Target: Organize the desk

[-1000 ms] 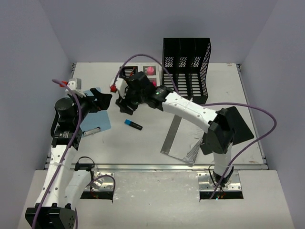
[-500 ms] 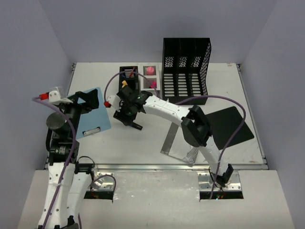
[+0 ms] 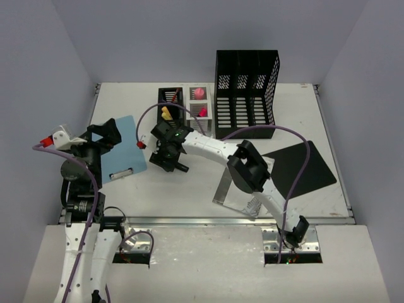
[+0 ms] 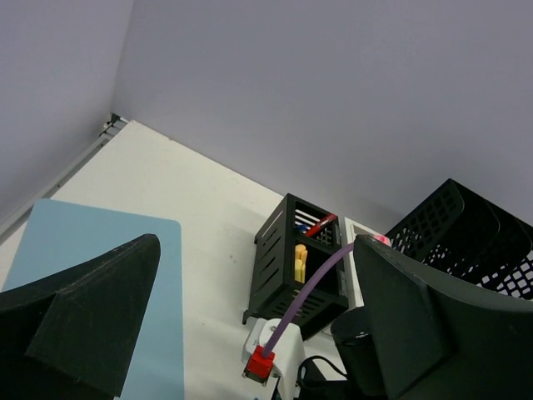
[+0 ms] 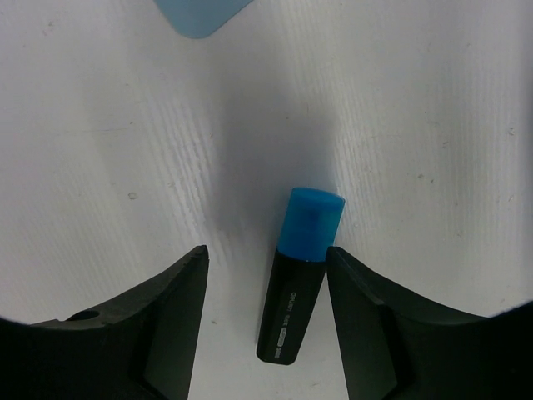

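The desk (image 3: 189, 196) is a white tabletop with lilac walls around it. A highlighter with a black body and a blue cap (image 5: 298, 283) lies flat on it. My right gripper (image 5: 266, 279) is open and low over the highlighter, one finger on each side, the right finger close to it. In the top view the right gripper (image 3: 169, 159) covers most of the highlighter (image 3: 182, 168). My left gripper (image 3: 104, 134) is open and empty, raised above the far end of a light blue clipboard (image 3: 129, 148). In the left wrist view its left finger overlaps that clipboard (image 4: 75, 242).
A metal clip lies on the clipboard's near end. A black pen holder (image 3: 170, 98), a white tray with pink items (image 3: 199, 101) and a black mesh file rack (image 3: 246, 88) stand at the back. A black sheet (image 3: 297, 167) and a metal ruler (image 3: 228, 173) lie on the right.
My right gripper has come down and toward me until its fingers straddle the highlighter. My left gripper has drawn back to the left, away from the middle.
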Motion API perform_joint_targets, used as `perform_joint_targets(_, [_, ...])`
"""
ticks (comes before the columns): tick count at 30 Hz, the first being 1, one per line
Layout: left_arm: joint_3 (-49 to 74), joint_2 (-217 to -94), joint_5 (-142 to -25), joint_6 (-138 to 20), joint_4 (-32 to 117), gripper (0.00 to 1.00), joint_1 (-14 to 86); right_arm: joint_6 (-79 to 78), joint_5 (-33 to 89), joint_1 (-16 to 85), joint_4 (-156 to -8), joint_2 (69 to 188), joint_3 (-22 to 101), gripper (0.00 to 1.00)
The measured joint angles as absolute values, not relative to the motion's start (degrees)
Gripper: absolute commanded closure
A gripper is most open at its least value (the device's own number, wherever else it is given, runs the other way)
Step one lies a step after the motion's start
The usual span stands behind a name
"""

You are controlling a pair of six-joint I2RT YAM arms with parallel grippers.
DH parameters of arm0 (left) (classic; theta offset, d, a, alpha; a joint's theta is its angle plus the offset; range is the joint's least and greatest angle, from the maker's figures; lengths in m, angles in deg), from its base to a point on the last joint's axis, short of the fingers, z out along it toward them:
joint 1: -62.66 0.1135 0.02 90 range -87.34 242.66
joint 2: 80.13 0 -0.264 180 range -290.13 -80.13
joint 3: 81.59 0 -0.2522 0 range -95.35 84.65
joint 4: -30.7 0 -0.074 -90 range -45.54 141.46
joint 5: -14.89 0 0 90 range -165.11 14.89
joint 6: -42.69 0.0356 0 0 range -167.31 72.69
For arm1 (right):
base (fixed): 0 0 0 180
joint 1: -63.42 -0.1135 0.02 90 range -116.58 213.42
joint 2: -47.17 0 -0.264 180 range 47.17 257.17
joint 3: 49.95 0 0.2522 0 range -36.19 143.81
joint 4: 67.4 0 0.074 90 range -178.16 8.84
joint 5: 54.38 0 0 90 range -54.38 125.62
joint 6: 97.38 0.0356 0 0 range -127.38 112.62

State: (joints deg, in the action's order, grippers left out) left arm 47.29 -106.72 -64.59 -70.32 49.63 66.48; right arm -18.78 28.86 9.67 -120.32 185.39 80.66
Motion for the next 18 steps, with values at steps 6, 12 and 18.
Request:
perform_joint_targets(6, [47.3,-106.3,-65.1,-70.3,50.3,0.00,66.5,-18.6,30.4,10.4,-119.7,188.9,82.0,0.42])
perform_joint_targets(12, [47.3,-106.3,-65.4,-70.4,50.6,0.00,66.5,-17.8,29.2,11.7,-119.1,189.4,82.4,0.68])
perform_joint_targets(18, [48.0,-106.7,-66.1,-70.4,50.8,0.00,66.5,-17.9,28.7,12.1,-120.5,189.5,83.0,0.99])
